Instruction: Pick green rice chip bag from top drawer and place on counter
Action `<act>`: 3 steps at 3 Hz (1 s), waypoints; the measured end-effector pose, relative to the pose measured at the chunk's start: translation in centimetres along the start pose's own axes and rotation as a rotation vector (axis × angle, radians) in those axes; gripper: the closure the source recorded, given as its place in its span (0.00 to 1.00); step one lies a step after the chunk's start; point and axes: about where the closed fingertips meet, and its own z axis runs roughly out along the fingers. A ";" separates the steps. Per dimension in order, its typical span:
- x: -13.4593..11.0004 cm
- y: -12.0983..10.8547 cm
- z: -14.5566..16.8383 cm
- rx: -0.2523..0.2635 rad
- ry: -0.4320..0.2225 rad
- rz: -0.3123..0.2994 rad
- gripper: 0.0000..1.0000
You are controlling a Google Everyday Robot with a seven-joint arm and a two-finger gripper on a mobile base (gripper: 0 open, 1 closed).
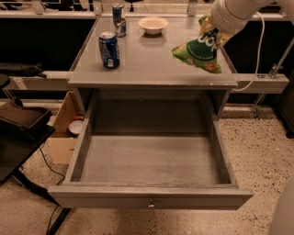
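Upper right of frame: your arm (pixel 235 11) slants down-left, gripper (pixel 211 32) clamped on the green rice chip bag (pixel 197 52), which hangs over the counter's (pixel 151 62) right side; top drawer (pixel 151 161) stands open below.

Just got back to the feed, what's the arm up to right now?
The gripper, at the upper right, is shut on the top of the green rice chip bag and holds it hanging over the right side of the counter. Whether the bag touches the surface is unclear. The top drawer below stands pulled open. A blue can, a second can and a white bowl stand on the counter's left and back.
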 end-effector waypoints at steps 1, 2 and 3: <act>2.5 -3.2 2.6 0.083 0.010 -0.023 1.00; 3.7 -5.2 8.2 0.180 -0.041 0.001 1.00; 4.6 -7.2 12.0 0.295 -0.072 0.026 1.00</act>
